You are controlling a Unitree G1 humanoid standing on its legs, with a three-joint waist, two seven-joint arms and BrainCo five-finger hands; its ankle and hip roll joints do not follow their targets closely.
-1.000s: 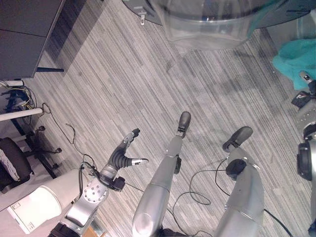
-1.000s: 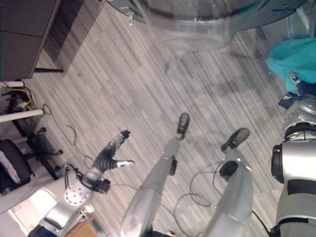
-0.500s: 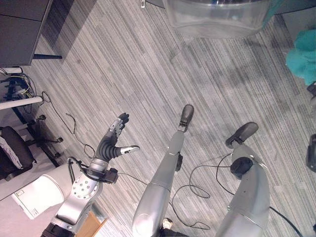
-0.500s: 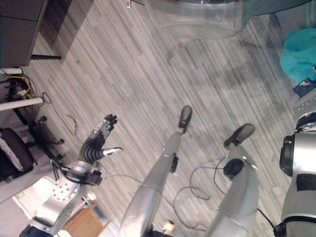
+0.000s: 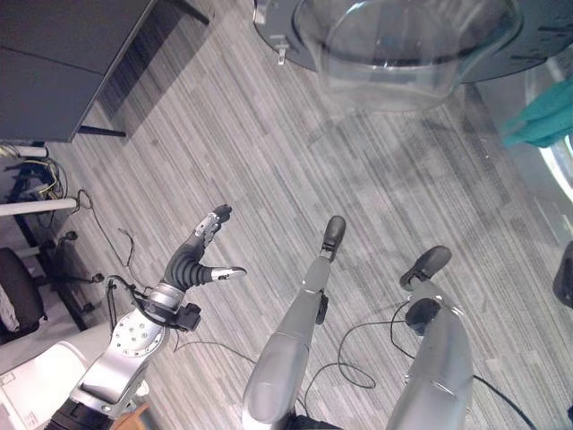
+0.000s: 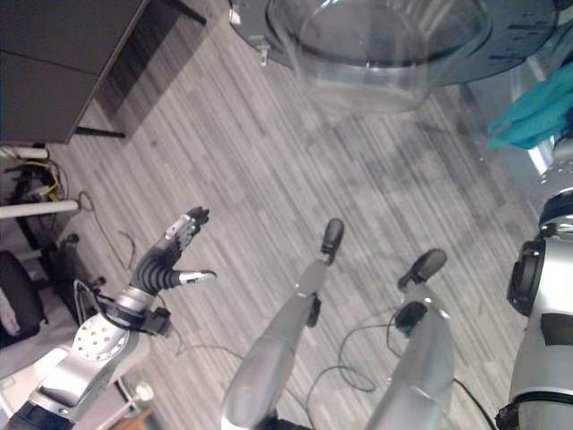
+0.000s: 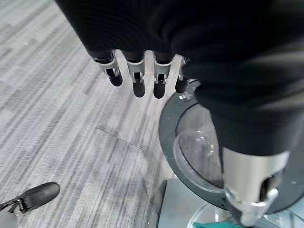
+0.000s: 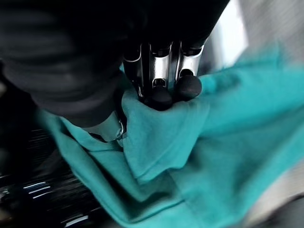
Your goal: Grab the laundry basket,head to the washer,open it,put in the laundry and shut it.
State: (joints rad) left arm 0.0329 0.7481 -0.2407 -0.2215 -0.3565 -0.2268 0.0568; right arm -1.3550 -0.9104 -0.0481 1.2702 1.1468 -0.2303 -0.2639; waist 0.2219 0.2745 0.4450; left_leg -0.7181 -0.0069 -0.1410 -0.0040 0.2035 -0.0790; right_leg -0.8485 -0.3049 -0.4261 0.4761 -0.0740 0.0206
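Note:
The washer's round door [image 5: 412, 45] hangs open over the floor, dark-framed with a bulging clear glass [image 6: 385, 54]. A teal cloth [image 6: 533, 112] shows at the right edge beside a pale rim. In the right wrist view my right hand [image 8: 161, 90] is shut on this teal cloth [image 8: 218, 152], fingers and thumb pinching a fold. My left hand [image 5: 201, 260] is held out low on the left above the floor, open and holding nothing. Its straight fingers [image 7: 137, 76] point towards the washer door [image 7: 194, 156].
A dark desk [image 5: 63, 63] stands at the upper left, with a black office chair [image 5: 18, 296] and a white tube [image 5: 36, 208] below it. Striped grey flooring [image 5: 269, 161] stretches between the desk and the washer door.
The camera has shifted, so more of the washer door shows. The teal cloth now looks drawn out thinner at the right edge. My left hand stays open.

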